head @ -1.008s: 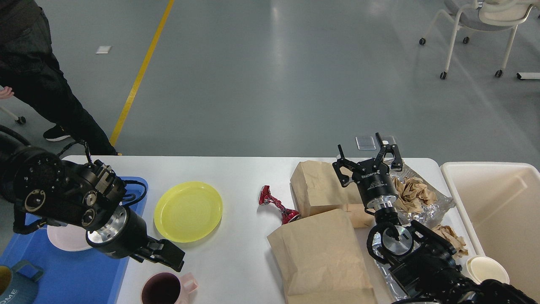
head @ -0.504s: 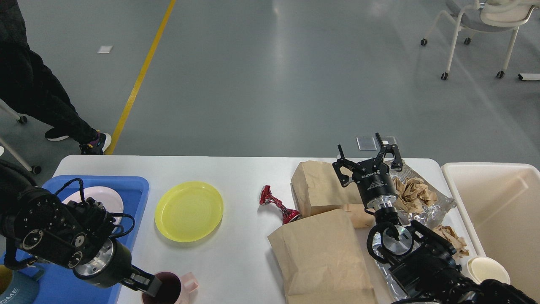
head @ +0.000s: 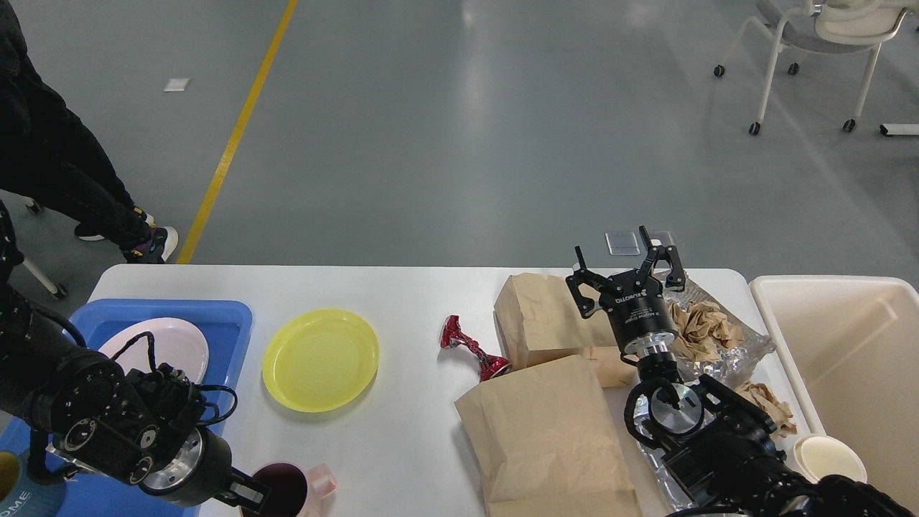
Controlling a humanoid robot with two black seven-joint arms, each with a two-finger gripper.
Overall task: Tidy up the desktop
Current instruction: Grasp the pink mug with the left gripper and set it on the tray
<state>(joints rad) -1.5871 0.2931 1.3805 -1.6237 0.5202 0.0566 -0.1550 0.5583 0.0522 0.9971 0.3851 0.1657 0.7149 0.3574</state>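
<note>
The white desktop (head: 402, 294) carries a yellow plate (head: 320, 359), a crushed red can (head: 474, 350), two brown paper bags (head: 546, 316) (head: 549, 438), and foil with crumpled brown paper (head: 707, 330). A pink mug (head: 294, 490) stands at the front edge. My left gripper (head: 250, 495) is at the mug's left rim, seen end-on and dark, so I cannot tell whether it grips the mug. My right gripper (head: 623, 260) is open and empty, fingers spread above the far paper bag.
A blue tray (head: 226, 319) at the left holds a pale plate (head: 161, 345) and a blue mug (head: 18, 492). A cream bin (head: 854, 359) stands off the right end. A paper cup (head: 829, 457) sits at front right. A person (head: 50, 158) stands at far left.
My left arm swung down and left from beside the yellow plate to the pink mug's rim, uncovering the plate in the tray. The person stepped left. My right arm held still.
</note>
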